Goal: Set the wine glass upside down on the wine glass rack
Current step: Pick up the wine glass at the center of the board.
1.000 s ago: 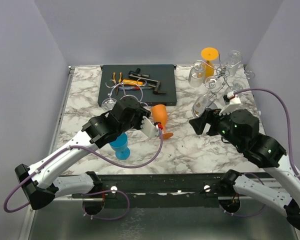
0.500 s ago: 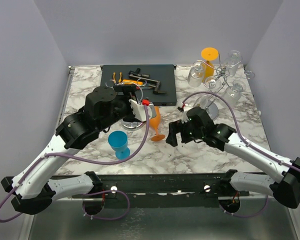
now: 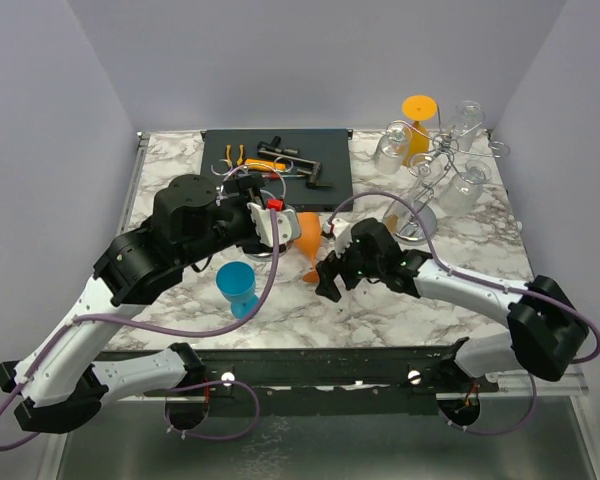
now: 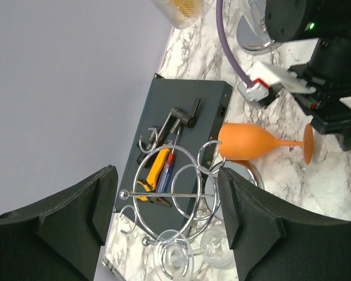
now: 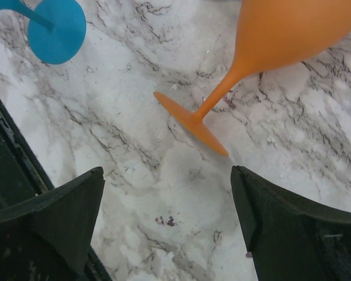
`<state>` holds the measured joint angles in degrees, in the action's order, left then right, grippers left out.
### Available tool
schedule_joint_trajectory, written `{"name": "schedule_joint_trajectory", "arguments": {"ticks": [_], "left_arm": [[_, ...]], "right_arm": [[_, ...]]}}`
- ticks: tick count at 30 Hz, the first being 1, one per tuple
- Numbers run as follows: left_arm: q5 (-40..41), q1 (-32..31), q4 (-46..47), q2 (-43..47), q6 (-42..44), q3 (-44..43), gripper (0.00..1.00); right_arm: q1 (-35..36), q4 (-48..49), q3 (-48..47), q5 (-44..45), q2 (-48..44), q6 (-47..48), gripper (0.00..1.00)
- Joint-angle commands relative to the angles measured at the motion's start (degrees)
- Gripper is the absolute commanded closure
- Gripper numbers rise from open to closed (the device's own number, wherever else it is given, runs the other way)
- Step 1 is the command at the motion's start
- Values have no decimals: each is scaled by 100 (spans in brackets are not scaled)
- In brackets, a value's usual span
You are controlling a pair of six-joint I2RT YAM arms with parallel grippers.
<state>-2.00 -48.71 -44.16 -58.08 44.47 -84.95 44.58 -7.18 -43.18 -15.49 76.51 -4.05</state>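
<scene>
Gaping at the right gripper [image 5: 169, 234]: dark fingers spread wide, nothing between them, low over the white-veined marble tabletop [image 5: 181, 175]. Same at the left gripper [image 4: 167, 216]: jaws parted and empty, raised above the table.

Just ahead of the right fingers, lying on its side on the marble, an orange plastic wine glass [image 5: 292, 29], foot toward the right gripper, touched by neither claw. Nearby to the left, a blue plastic goblet [image 3: 238, 288]. Behind that, close under the left wrist, a chrome wire glass rack [image 4: 175, 193] with two clear glasses [image 4: 175, 257] at it. Beyond, a dark flat tray [image 3: 210, 190] of hand tools. At the far right, a second wire rack [image 3: 442, 152] hung with several clear stemmed glasses [image 3: 392, 152] and a second orange glass [image 3: 420, 105], foot up.

Counted: two racks, two orange glasses, one blue goblet, one tray.

On the right, forearm stretched low and leftward across the table. On the left, elbow high, wrist nearly level near the chrome rack.
</scene>
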Motion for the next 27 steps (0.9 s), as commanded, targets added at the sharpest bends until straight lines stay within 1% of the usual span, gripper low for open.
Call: {"name": "schedule_joint_trajectory", "arguments": {"ticks": [1, 7, 10, 12, 14, 18, 20, 22, 23, 27], "left_arm": [[-339, 28, -236, 152, -293, -222, 26], [-475, 30, -373, 217, -327, -282, 26], [-509, 23, -383, 223, -323, -277, 26], [-562, 28, -383, 235, -347, -272, 27], [-591, 28, -383, 238, -334, -268, 27], [-617, 27, -383, 219, -325, -283, 27], [-618, 28, -383, 201, -318, -294, 27], [-593, 26, -383, 192, -294, -294, 27], [-587, 26, -383, 192, -282, -294, 27], [-604, 25, -382, 193, -263, -268, 27]], "right_arm": [[33, 919, -170, -225, 526, 835, 6], [33, 1220, -299, -229, 1115, 1023, 13], [30, 1350, -262, -374, 1204, 998, 21], [36, 1418, -248, -480, 1207, 904, 30], [36, 1448, -252, -620, 1184, 796, 42], [29, 1458, -252, -795, 1077, 602, 74], [41, 1378, -266, -820, 975, 503, 88], [44, 1247, -282, -892, 812, 434, 98], [38, 1156, -305, -902, 698, 423, 100], [33, 856, -396, -1021, 179, 41, 100]]}}
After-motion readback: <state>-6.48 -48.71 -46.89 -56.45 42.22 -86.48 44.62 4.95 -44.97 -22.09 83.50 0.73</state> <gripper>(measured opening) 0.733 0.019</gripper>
